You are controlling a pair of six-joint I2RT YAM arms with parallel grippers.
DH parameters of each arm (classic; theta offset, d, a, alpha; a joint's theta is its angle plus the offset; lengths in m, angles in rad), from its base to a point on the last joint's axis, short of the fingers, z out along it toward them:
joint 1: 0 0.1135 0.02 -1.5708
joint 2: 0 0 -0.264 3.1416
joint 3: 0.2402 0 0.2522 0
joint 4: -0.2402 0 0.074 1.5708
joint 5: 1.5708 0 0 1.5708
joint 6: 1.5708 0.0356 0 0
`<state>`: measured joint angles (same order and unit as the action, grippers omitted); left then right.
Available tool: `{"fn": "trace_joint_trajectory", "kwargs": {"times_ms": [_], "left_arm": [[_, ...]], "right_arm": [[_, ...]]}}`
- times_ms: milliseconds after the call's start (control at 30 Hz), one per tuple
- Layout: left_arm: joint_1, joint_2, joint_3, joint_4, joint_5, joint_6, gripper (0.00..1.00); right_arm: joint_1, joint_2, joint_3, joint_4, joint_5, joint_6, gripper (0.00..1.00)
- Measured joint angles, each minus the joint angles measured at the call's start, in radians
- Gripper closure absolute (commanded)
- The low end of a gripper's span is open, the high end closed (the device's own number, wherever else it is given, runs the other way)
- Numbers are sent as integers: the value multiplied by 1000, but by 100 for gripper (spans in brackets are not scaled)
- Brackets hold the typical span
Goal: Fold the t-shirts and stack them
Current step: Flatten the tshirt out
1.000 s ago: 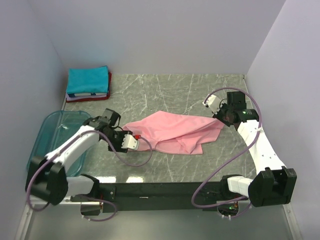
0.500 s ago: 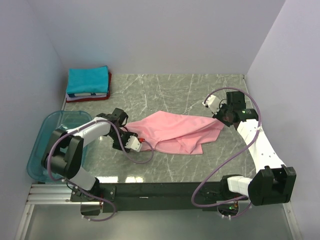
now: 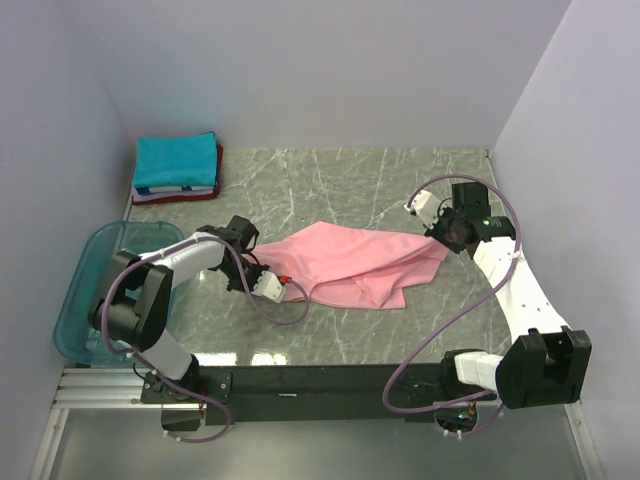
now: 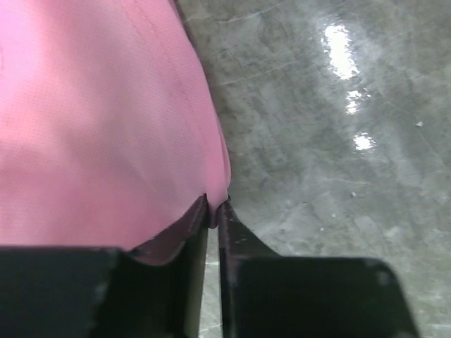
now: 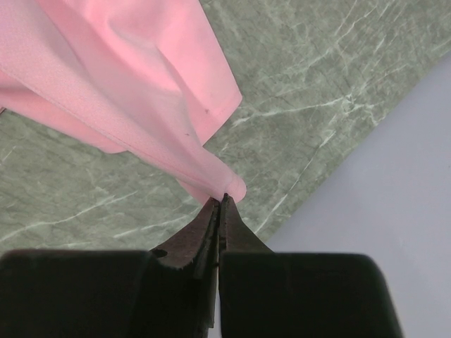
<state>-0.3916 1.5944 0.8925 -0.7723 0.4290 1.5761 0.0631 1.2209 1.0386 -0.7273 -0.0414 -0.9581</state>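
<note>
A light pink t-shirt (image 3: 350, 262) lies crumpled across the middle of the marble table (image 3: 330, 180). My left gripper (image 3: 281, 285) sits at its left edge. In the left wrist view this gripper (image 4: 213, 210) is shut on a fold of the pink t-shirt (image 4: 106, 127). My right gripper (image 3: 438, 238) holds the shirt's right corner. In the right wrist view it (image 5: 220, 201) pinches a tip of the pink cloth (image 5: 141, 77). A folded teal t-shirt (image 3: 176, 160) tops a stack with red and white edges (image 3: 175, 192) at the back left.
A translucent blue plastic bin (image 3: 95, 270) stands at the left, beside the left arm. Lilac walls close in the table at the back and on both sides. Cables loop from both arms over the table's front part.
The left arm has swung its elbow in towards the shirt, and its jaws have closed on the pink shirt's left edge. The right arm has not moved.
</note>
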Motion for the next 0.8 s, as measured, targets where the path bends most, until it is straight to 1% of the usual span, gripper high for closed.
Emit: {"fn": "trace_joint_trajectory", "kwargs": {"times_ms": [33, 133, 233, 333, 467, 500, 600, 700, 800], "left_arm": [[-1, 0, 0, 5, 0, 0, 91], [-2, 0, 2, 11, 3, -18, 99], [22, 2, 35, -20, 34, -82, 99], [98, 2, 161, -77, 89, -173, 99], [241, -1, 441, -106, 163, -373, 99], [275, -2, 514, -109, 178, -438, 99], [334, -21, 659, -90, 190, -606, 99], [351, -69, 720, -43, 182, -783, 100], [353, -138, 738, 23, 145, -949, 99]], "right_arm": [[0, 1, 0, 0, 0, 0, 100], [0, 2, 0, 0, 0, 0, 100], [0, 2, 0, 0, 0, 0, 100], [0, 1, 6, 0, 0, 0, 100], [-2, 1, 76, -9, 0, 15, 100], [-3, 1, 114, -13, 0, 23, 100], [-2, 6, 242, 4, 5, 44, 100], [-2, 22, 393, 26, 13, 72, 100], [-2, 26, 523, 54, 31, 98, 100]]}}
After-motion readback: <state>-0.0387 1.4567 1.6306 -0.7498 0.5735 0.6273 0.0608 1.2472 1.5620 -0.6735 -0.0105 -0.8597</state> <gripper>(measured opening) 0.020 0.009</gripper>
